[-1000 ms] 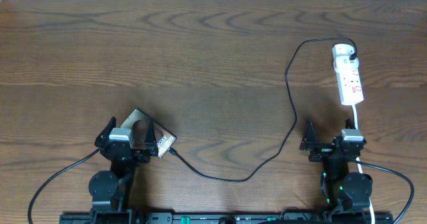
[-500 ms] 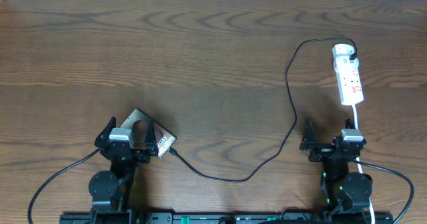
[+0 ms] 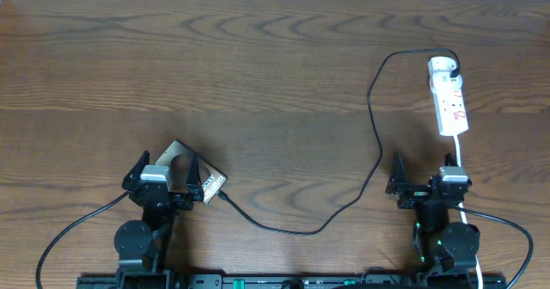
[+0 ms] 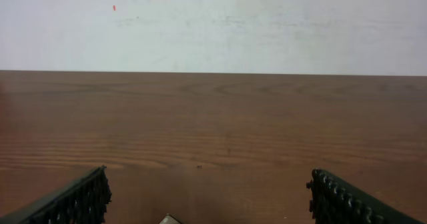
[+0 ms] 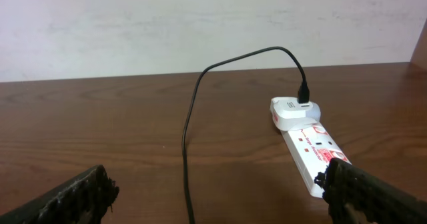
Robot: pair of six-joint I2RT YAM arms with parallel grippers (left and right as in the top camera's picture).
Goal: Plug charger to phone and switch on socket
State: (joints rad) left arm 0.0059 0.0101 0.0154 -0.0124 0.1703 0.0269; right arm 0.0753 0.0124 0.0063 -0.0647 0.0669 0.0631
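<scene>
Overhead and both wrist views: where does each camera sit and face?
Overhead: above the table, looking straight down; left arm and right arm at bottom.
Left wrist: low, facing across the table to the wall; open left claw.
Right wrist: low, facing the socket and charger; open right claw.
Shared: overhead also shows socket and charger.

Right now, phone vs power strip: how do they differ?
Colour: the phone is silvery with a dark edge; the power strip is white with red marks.
Pose: the phone lies diagonal, partly under the left gripper; the power strip runs lengthwise ahead of the right gripper, uncovered.
Shared: both lie flat on the table, with the charger running between them.
</scene>
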